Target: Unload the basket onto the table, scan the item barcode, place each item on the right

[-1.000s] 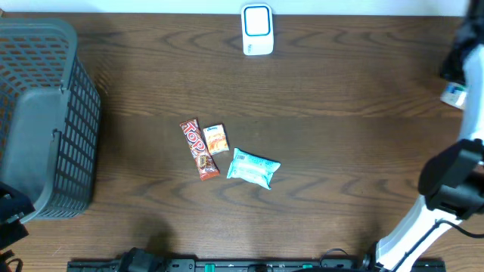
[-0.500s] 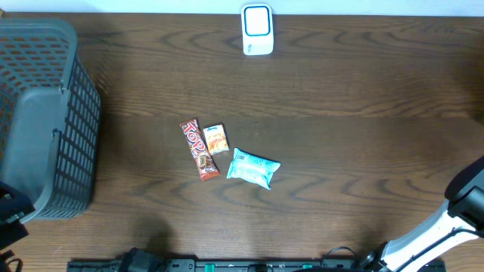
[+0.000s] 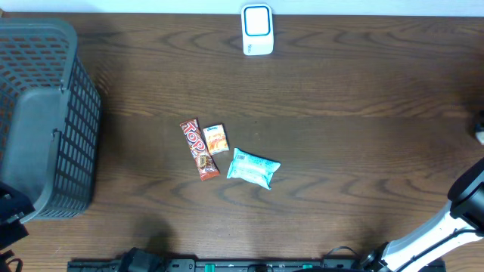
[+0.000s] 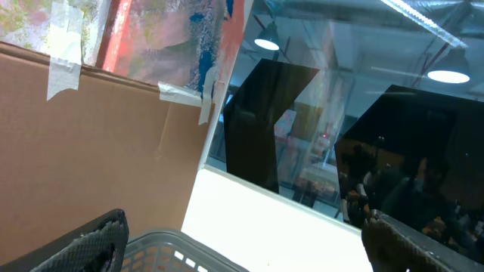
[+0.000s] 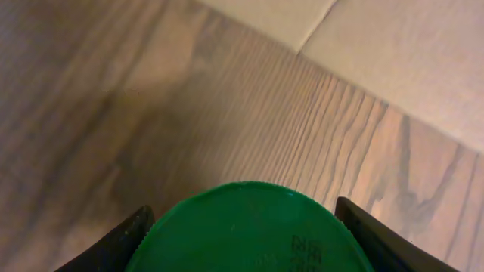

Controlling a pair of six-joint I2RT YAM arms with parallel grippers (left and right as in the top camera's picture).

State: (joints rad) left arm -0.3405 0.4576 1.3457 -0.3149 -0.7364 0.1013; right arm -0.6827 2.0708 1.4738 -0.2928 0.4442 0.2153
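In the right wrist view a round green lid [image 5: 249, 230] fills the space between my right gripper's [image 5: 246, 227] two dark fingers [image 5: 121, 245], which press on its sides, so the gripper is shut on this green-lidded item. No barcode shows on it. The white scanner with a blue-ringed face [image 3: 257, 30] stands at the table's far edge. In the overhead view only the right arm's [image 3: 463, 204] lower part appears at the right border. My left gripper [image 4: 242, 249] is open wide over the basket's rim [image 4: 174, 245], holding nothing.
A grey mesh basket [image 3: 45, 113] stands at the left of the table. In the middle lie a red-brown bar [image 3: 198, 149], a small orange packet [image 3: 217, 139] and a light blue packet [image 3: 253, 168]. Behind the basket are cardboard and a window.
The right arm has swung out past the overhead view's right edge with the item. A second ago it stood at the upper right. The left arm has not moved.
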